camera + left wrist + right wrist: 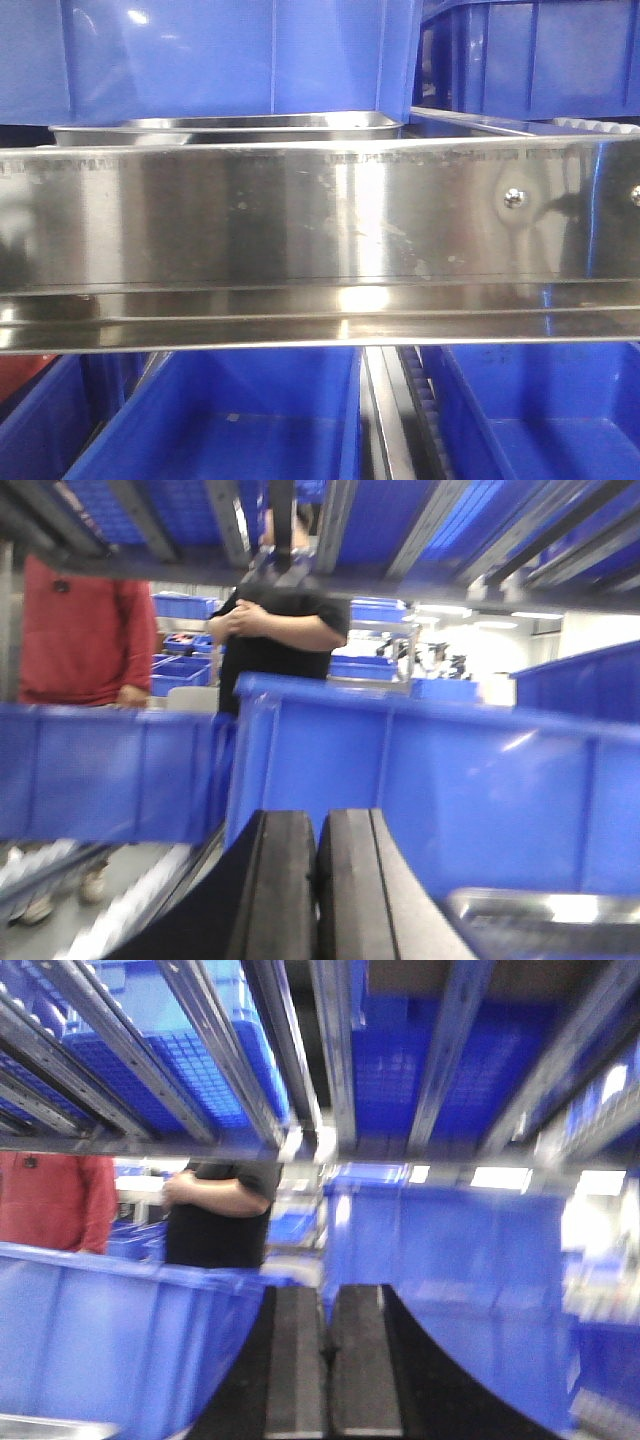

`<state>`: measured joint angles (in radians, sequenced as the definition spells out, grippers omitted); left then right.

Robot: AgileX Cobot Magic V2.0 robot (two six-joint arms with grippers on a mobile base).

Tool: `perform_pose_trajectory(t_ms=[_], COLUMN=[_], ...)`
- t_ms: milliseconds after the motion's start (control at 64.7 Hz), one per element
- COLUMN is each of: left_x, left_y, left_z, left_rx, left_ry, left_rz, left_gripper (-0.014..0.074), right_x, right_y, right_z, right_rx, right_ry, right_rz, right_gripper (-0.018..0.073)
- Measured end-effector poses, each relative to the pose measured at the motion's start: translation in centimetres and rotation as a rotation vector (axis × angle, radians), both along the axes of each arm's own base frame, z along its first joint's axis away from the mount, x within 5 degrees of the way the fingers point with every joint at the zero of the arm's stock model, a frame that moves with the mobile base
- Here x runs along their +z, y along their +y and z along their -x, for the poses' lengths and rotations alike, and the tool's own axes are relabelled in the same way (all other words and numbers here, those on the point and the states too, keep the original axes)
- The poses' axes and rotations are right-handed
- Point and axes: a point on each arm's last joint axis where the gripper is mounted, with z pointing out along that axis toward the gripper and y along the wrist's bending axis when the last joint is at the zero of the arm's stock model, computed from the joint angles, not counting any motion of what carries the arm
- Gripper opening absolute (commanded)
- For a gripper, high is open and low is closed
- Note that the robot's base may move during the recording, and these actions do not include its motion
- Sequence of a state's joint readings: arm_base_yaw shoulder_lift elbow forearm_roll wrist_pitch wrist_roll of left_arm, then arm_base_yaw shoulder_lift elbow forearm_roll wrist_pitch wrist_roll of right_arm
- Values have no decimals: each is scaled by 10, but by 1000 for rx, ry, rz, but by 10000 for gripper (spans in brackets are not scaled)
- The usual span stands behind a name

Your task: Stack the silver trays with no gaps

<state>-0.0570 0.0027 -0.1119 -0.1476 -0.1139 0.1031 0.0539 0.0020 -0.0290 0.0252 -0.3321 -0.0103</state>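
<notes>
My left tool (pixel 317 880) and right tool (pixel 328 1360) are pressed closed, holding nothing; I judge the trays (pixel 225 125) not yet stacked.

A silver tray (pixel 225 128) sits behind the rail (pixel 300 230), seemingly beneath an upper bin (pixel 230 55), above lower bins (pixel 230 420).

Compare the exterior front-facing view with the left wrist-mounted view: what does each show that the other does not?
Only the front-facing view shows the long steel rail with its screws. Only the left wrist view shows the left gripper, shut with nothing in it, plus a person in red and a person in black standing in the background. Both show blue bins and part of a silver tray: a rim above the rail in the front-facing view, a blurred corner at lower right in the wrist view.
</notes>
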Motion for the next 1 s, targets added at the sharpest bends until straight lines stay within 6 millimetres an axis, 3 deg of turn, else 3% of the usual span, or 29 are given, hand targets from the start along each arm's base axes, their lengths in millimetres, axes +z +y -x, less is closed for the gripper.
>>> perform_pose_trajectory(t_ms=[201,448,634,834,1004], left_x=[33,46,74,91,99], left_y=[-1,-5,-8,-14,-15], left_z=[12,22,31,25,25], left_rx=[-23,-75,-114,-181,-192], left_ry=[-20,182,219,341,332], left_rz=[18,-9,9,46,59], left_gripper=[-16,-16,-16,-16,-16], right_x=[18,47,69,77,84], right_y=[0,1,2,8,10], right_z=[3,20,37,45,47], right_rx=[35,47,78,157,195], right_ry=[139,298,348,467,437], right_rz=[-64,-73,-99,-155,-192], right_gripper=[-78,-78,-78,-78,-78])
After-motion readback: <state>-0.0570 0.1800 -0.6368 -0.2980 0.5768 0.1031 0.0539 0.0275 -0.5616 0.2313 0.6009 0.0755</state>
